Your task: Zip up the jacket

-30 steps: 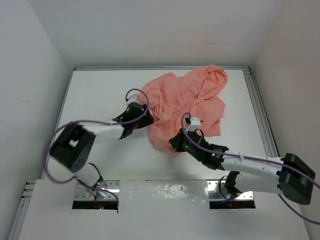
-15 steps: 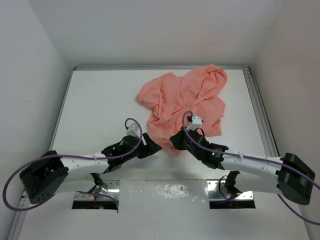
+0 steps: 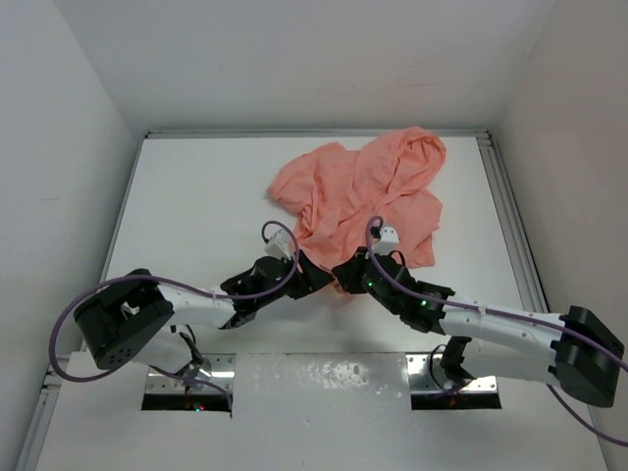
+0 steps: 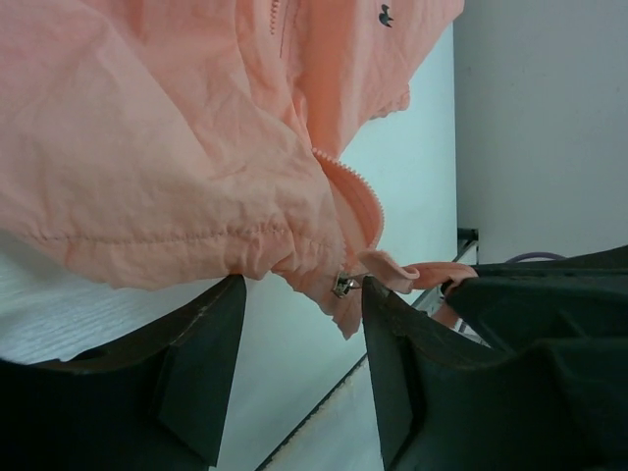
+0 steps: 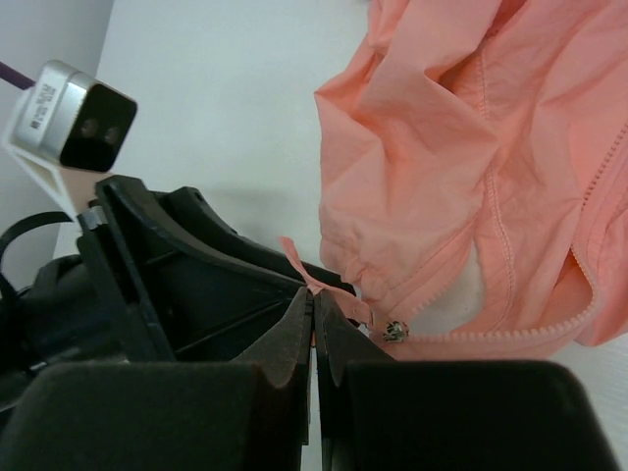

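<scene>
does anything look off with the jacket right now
The jacket lies crumpled, not flat, with its hood bunched. Its zipper is open: the slider hangs at the puckered hem corner, between the open jaws of the left gripper.

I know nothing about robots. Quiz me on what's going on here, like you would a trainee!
1. True or false: the jacket lies spread flat and smooth.
2. What does the right pincer pinch? A) the hood B) a strip of the jacket's edge by the zipper C) nothing
3. Fill the gap: the left pincer, beside the zipper slider, has its jaws ___.
Key: 1 false, it is crumpled; 2 B; 3 open.
</scene>
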Tool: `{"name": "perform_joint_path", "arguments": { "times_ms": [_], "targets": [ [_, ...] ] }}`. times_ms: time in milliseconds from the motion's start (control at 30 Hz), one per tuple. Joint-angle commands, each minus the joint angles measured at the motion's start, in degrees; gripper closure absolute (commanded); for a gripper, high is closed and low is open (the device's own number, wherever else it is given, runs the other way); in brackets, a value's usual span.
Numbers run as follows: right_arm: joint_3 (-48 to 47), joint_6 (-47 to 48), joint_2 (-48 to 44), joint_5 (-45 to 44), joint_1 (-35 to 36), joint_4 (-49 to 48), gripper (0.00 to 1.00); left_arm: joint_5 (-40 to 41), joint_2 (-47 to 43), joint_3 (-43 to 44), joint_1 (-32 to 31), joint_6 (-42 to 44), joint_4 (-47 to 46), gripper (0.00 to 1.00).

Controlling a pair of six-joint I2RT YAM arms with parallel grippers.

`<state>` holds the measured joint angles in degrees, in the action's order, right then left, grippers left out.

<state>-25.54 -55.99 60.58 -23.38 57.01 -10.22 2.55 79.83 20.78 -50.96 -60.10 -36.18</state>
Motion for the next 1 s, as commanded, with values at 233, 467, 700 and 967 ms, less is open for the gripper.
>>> {"name": "perform_joint_path", "arguments": {
  "times_ms": [233,467,700,967],
  "targets": [
    [-1.1,-1.2,-2.9,1.2,-0.5,-1.4,1.00,6.0,1.0,1.2,-2.3,-1.1,-6.6,0.63],
    [-0.9,-2.5,-3.4,3.7,-0.4,-1.8,1.00,9.7,3.8,3.7,-3.7,-1.1,-4.3,0.68],
    [-0.2,-3.3,-3.7,3.9,-0.4,-2.4,1.00,12.5,3.8,4.0,-5.2,-1.1,-6.2,0.88],
    [-0.2,0.7,-4.4,-4.8,-1.5,0.3,1.00,13.9,-2.7,-0.7,-6.1,0.8,-2.3,1.00]
  ]
}}
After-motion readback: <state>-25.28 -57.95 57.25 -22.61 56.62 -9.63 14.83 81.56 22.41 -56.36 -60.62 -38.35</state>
